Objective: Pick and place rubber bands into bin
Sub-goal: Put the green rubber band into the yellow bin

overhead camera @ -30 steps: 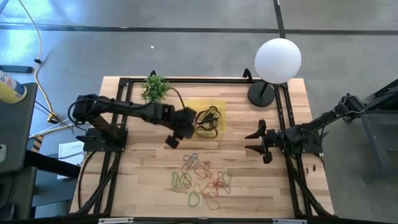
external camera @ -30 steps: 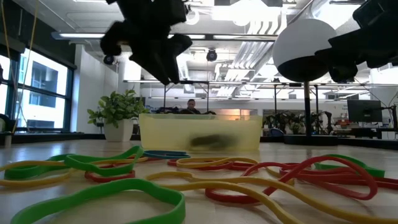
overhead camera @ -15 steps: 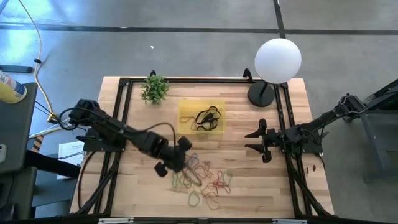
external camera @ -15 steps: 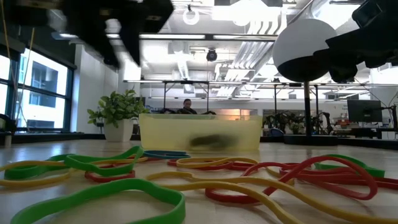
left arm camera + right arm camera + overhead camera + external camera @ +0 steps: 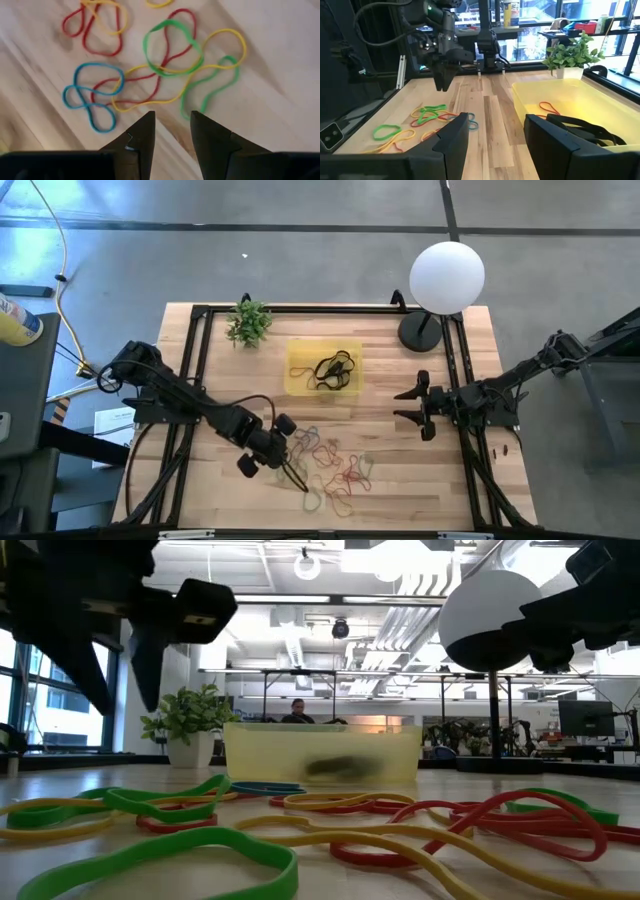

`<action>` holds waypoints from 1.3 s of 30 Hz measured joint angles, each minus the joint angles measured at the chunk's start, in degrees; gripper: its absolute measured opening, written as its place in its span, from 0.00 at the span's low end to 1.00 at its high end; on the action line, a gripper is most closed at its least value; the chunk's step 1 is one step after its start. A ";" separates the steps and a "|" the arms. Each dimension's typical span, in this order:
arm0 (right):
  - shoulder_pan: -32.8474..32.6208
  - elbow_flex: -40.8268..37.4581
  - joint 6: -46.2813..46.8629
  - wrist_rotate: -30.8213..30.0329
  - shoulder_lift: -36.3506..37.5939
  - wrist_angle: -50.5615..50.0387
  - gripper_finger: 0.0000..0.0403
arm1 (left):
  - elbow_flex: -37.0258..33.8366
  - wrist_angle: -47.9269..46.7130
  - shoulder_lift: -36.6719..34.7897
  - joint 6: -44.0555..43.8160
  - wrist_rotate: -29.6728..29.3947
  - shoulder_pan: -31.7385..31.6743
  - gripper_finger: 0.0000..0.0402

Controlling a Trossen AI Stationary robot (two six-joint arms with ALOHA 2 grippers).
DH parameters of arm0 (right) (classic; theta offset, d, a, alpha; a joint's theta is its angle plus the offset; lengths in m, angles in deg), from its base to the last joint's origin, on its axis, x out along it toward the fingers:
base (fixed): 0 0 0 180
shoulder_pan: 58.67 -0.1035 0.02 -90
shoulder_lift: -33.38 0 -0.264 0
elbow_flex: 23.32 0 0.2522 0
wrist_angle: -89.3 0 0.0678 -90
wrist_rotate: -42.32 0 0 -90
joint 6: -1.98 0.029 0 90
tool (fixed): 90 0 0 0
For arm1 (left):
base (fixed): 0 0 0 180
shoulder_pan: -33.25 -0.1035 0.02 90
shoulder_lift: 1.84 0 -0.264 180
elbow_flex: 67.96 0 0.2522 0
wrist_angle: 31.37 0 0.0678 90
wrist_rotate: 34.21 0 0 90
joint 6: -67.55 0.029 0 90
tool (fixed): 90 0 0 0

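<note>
Both arms are dark, almost black, made of slim jointed segments, and each stands on a black frame at a side edge of the wooden table (image 5: 250, 425). A thin black cable loops along the left arm. Each gripper ends in two flat, tapered black fingers.

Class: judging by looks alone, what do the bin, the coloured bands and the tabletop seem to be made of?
Bin: likely plastic, translucent yellow; dark contents show through its wall.
Rubber bands: apparently rubber, matte; thin loops lying limp and curled.
Table: wood, pale planks with visible grain.
</note>
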 joint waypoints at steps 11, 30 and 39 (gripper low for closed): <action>-0.01 0.01 0.41 -1.17 0.00 0.00 0.45 | -0.02 12.05 0.43 8.18 3.30 -0.04 0.28; -0.01 0.00 1.58 -0.65 0.00 0.52 0.45 | -0.04 21.52 10.43 11.18 8.45 -5.40 0.28; 0.00 0.00 1.48 -0.86 0.00 0.29 0.45 | -0.04 25.16 14.05 10.68 12.05 -5.40 0.28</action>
